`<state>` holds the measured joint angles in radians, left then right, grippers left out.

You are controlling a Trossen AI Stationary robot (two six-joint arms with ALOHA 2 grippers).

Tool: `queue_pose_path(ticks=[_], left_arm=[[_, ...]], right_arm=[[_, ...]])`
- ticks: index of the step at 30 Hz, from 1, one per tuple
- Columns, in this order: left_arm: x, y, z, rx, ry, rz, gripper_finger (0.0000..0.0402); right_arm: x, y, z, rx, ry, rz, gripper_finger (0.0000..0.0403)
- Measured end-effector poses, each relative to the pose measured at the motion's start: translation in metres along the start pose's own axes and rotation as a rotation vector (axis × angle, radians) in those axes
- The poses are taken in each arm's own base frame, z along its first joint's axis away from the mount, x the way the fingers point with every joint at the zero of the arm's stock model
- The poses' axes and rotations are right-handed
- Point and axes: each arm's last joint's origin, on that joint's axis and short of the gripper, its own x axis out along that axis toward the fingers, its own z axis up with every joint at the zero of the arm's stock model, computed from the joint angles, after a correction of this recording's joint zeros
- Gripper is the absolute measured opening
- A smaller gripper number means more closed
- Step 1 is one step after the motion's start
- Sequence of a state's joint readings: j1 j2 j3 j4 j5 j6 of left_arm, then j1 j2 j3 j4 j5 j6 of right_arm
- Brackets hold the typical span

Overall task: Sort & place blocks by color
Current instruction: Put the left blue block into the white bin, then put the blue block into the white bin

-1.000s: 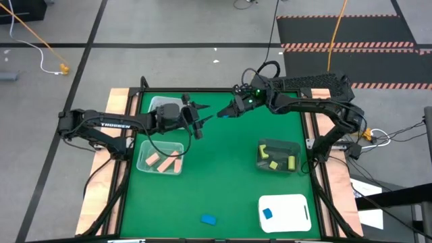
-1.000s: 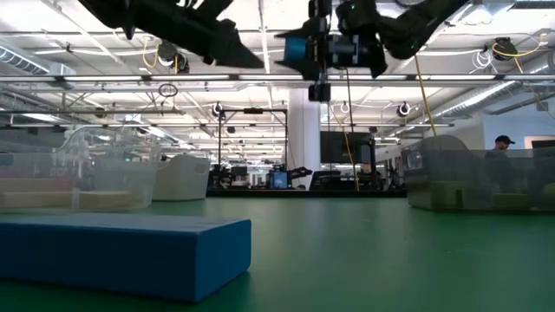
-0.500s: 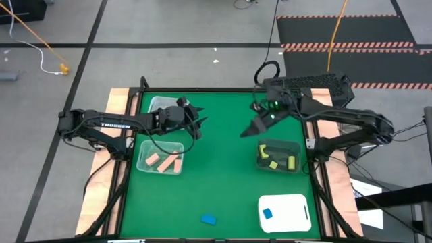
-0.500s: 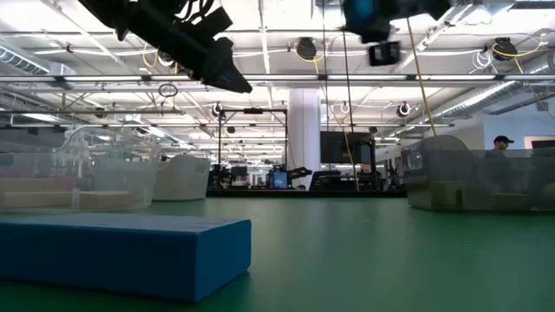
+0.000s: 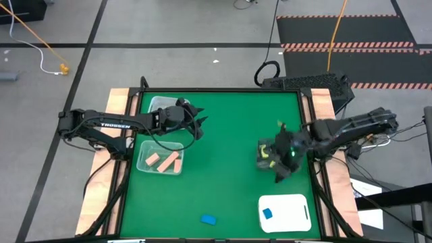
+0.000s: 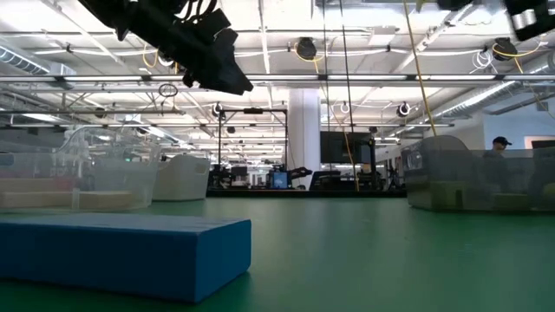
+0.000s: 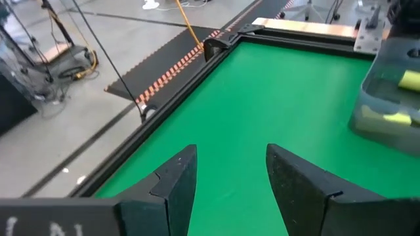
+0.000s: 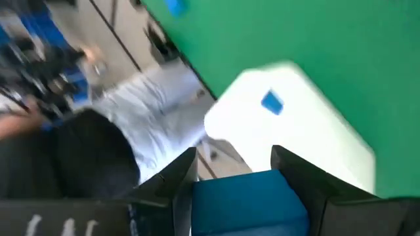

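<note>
My right gripper [image 5: 280, 173] is shut on a blue block [image 8: 243, 196], in the air by the near side of the clear bin [image 5: 276, 156] that holds yellow blocks. In front of it lies the white tray [image 5: 291, 214] with one blue block [image 5: 267, 213], which also shows in the right wrist view [image 8: 272, 102]. Another blue block [image 5: 208, 219] lies flat on the green mat near the front edge and fills the low view's foreground [image 6: 121, 251]. My left gripper [image 5: 197, 122] is open and empty, in the air at the far left [image 7: 230, 170]. My right gripper pinches the blue block between its two fingers, one finger on each of two opposite sides [image 8: 197, 196]. The fingers slant down toward the table's near edge. The block is lifted clear of the table.
A clear bin [image 5: 160, 160] with salmon blocks stands at the left, and another clear bin [image 5: 156, 104] stands behind it, partly under my left arm. The bin of yellow blocks shows in the left wrist view [image 7: 394, 98]. Bare green mat lies in the middle [image 5: 223, 169].
My right gripper has swung with the blue block from the far middle of the table toward the right and the near edge, to the near side of the yellow bin, turning to point at the white tray. My left gripper has drawn back a little toward the left.
</note>
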<state>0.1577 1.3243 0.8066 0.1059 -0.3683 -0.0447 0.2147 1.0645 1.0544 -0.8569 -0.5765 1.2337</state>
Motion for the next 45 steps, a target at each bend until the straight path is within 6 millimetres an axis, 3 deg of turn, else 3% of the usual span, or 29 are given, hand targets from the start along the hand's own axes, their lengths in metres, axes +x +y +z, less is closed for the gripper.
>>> queue_pose_path(ticks=[7, 10, 21, 34, 45], left_arm=[[0.0, 0.0, 0.0, -0.101, -0.001, -0.001, 0.0184], [0.0, 0.0, 0.0, -0.139, -0.001, -0.002, 0.0184], [-0.002, -0.006, 0.0, -0.192, 0.004, -0.053, 0.0184], [-0.015, -0.04, -0.002, -0.142, 0.043, -0.385, 0.0184], [-0.041, -0.08, -0.013, 0.046, 0.118, -0.787, 0.0184]], right_arm=[[0.047, 0.002, -0.036, -0.174, 0.177, -0.064, 0.0156], [0.066, -0.001, -0.048, -0.305, 0.168, -0.082, 0.0156], [0.121, -0.021, -0.064, -0.536, 0.096, -0.07, 0.0159], [0.129, -0.022, -0.065, -0.778, -0.127, -0.093, 0.0205], [0.127, 0.0, -0.066, -0.929, -0.265, 0.1, 0.022]])
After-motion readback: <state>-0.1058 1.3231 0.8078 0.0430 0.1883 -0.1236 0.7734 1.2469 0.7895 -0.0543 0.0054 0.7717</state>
